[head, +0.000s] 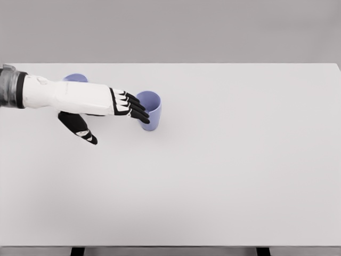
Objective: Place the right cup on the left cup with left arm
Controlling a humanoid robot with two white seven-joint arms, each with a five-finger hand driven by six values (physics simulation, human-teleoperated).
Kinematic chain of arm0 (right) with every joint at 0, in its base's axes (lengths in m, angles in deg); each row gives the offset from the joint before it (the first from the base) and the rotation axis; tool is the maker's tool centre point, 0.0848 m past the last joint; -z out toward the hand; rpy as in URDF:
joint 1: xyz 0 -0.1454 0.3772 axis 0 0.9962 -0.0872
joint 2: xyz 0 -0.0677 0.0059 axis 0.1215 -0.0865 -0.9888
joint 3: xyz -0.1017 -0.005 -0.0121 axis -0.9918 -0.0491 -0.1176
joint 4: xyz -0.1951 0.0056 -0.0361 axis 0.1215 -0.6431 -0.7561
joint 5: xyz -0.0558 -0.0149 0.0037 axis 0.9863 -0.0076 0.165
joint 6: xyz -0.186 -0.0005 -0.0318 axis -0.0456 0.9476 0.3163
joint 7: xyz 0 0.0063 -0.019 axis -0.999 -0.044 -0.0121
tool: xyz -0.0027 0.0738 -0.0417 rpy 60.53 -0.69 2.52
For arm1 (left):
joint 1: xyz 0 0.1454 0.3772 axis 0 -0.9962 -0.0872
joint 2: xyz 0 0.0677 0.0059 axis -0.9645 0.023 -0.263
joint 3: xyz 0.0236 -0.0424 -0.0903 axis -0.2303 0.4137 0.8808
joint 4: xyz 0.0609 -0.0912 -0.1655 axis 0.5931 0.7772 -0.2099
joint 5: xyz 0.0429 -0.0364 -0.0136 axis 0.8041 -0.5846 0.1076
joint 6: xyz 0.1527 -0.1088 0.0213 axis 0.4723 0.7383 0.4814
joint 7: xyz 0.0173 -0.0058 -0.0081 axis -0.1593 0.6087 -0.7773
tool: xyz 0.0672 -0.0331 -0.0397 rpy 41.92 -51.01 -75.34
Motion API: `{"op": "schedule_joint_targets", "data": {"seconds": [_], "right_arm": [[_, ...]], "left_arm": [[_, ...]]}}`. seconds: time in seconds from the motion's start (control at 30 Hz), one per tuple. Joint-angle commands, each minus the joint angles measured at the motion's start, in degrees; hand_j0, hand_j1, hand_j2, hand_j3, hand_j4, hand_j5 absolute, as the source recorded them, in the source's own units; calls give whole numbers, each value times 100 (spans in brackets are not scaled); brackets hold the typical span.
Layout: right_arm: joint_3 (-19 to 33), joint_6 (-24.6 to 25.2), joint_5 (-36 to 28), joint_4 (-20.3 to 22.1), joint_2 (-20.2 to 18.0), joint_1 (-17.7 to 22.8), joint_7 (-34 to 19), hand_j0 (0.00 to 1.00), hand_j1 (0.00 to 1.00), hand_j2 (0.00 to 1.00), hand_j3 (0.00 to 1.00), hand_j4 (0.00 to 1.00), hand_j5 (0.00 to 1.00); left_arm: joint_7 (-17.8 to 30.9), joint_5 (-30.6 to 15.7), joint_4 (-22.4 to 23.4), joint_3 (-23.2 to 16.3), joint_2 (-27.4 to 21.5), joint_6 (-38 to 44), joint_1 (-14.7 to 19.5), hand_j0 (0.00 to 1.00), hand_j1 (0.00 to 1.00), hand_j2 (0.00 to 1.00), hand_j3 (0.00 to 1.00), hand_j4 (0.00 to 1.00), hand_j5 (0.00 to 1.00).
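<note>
On the white bench point(224, 176), seen from the head camera, the left arm reached in from the left edge toward the right cup point(151, 110). That cup, pale purple, stood upright left of the bench's middle, its open mouth visible. The left hand point(114, 109) lay just to the cup's left, its black fingers point(136, 108) stretched out and bunched together, their tips at the cup's near-left wall; whether they actually touched it could not be told. The thumb point(80, 128) hung apart, pointing down and toward the camera, away from the cup. The hand held nothing, and the fingers did not wrap the cup. The left cup point(75, 78), also pale purple, stood farther back and to the left, mostly hidden behind the forearm, only its top showing. The two cups were well apart.
</note>
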Motion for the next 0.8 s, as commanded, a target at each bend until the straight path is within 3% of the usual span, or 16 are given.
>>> {"op": "schedule_joint_targets", "data": {"seconds": [0.0,0.03,0.13,0.23,0.33,0.6,0.77], "right_arm": [[-31,-2,12,-9,0,9,6,100,100,100,100,100,100],[-5,-1,3,-18,0,61,6,100,100,100,100,100,100],[13,-1,12,-9,0,62,6,100,100,100,100,100,100],[13,-1,12,-9,0,62,6,100,100,100,100,100,100],[13,-1,3,-9,0,62,6,100,100,100,100,100,100],[22,-1,3,-9,0,62,6,100,100,100,100,100,100],[22,-1,3,-9,0,62,6,100,100,100,100,100,100]], "left_arm": [[4,-59,170,-237,72,15,39,100,100,100,100,100,100],[4,-59,442,-237,133,15,303,100,100,100,100,100,100],[4,-68,1268,-228,916,15,427,100,100,100,100,100,100],[4,-68,1339,-228,969,15,471,100,100,100,100,100,100],[4,-59,1436,-237,1328,15,479,100,100,100,100,100,100],[4,-42,2639,-246,1777,15,339,100,100,100,100,100,100],[4,354,2903,-220,2164,15,154,100,100,100,100,100,100]]}}
